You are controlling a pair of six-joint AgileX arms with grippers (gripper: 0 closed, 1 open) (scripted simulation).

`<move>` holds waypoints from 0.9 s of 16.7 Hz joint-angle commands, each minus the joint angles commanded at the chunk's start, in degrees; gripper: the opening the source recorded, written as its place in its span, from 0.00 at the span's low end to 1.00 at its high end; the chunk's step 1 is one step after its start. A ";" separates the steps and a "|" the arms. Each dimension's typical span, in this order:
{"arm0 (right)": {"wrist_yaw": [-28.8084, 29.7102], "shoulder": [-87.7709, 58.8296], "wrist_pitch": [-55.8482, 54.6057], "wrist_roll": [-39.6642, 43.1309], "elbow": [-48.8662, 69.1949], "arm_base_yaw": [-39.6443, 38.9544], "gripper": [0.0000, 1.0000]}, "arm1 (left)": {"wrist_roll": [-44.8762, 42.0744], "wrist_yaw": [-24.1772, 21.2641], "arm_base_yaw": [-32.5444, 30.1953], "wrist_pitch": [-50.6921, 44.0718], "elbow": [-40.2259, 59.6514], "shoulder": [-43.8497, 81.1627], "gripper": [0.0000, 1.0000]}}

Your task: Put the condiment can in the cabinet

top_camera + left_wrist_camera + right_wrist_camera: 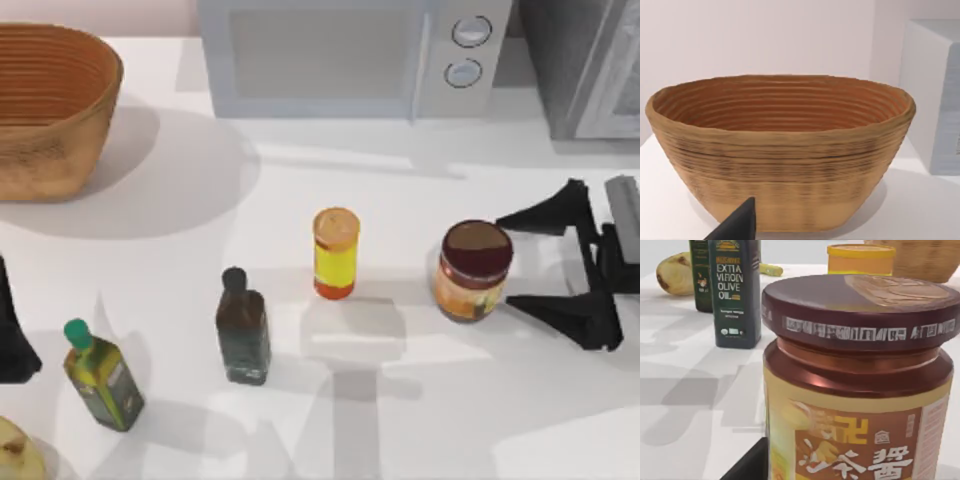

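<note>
Watching: my right gripper (520, 260) spread wide, its two black fingers (545, 213) pointing at the condiment can (473, 271) from the can's right, tips just short of the jar and not touching it.
Condiment can: upright on the white table (400, 180), maroon lid on, orange-yellow label; from the right wrist it looms close (860, 390), one dark fingertip (747, 465) low beside it.
Cabinet: dark grey speckled box (585, 65) with a pale framed door, behind the can and to its right, well apart from it.
Microwave: pale, two round knobs (350, 55), behind the can, to its left.
Yellow container: orange cap (335, 252), just left of the can.
Olive oil bottle: dark (243, 328), farther left of the can.
Green-capped bottle: (100, 375), farther left again.
Wicker basket: (50, 105), far left of the can and behind it.
Left gripper: black tip (737, 225) before the basket; I cannot tell how its fingers stand.
</note>
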State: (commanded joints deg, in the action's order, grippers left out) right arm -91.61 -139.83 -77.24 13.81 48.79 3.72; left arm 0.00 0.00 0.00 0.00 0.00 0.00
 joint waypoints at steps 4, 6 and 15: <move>0.87 0.93 0.78 -1.87 2.02 -0.25 1.00 | 0.00 0.00 0.00 0.00 0.00 0.00 1.00; 1.33 0.65 -0.98 -4.65 3.08 -1.22 1.00 | 0.00 0.00 0.00 0.00 0.00 0.00 1.00; 8.47 -3.72 -17.23 -16.56 3.01 -8.35 1.00 | 0.00 0.00 0.00 0.00 0.00 0.00 1.00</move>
State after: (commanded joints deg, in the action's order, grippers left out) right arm -83.14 -143.55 -94.48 -2.75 51.80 -4.62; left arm 0.00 0.00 0.00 0.00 0.00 0.00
